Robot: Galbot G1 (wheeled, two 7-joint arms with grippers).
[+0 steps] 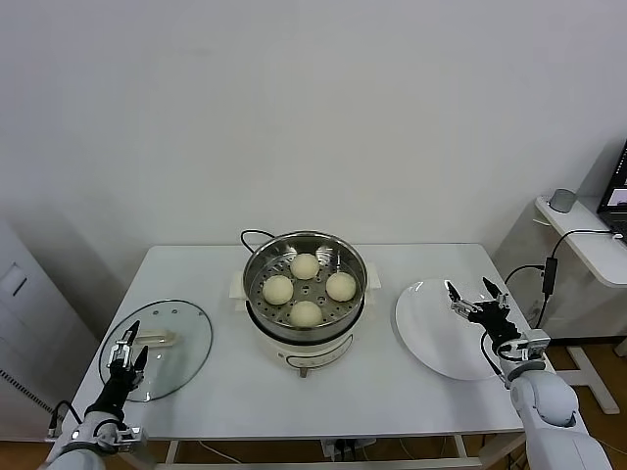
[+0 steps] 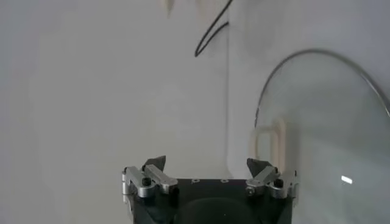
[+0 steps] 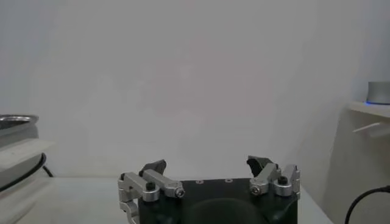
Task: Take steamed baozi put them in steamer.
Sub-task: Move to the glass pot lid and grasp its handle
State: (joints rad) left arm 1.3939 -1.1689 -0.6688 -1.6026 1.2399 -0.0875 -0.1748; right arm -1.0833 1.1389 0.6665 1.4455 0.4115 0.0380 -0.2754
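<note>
Steamer (image 1: 305, 294) sits mid-table, mouth uncovered, approach from above unobstructed; four steamed baozi (image 1: 305, 265) fill its tray. Bare table (image 1: 225, 367) on both sides of it. Glass lid (image 1: 162, 348) takes the left front corner, white plate (image 1: 431, 333) the right edge. Black cord (image 1: 253, 235) loops behind the pot.

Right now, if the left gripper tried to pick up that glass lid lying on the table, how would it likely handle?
The glass lid looks rigid and probably breakable, being clear glass. It lies flat on the table, so its thin rim gives little to pinch; the cream handle seems the better hold. Its smooth surface may be slippery. The open left gripper hovers over it, empty.
</note>
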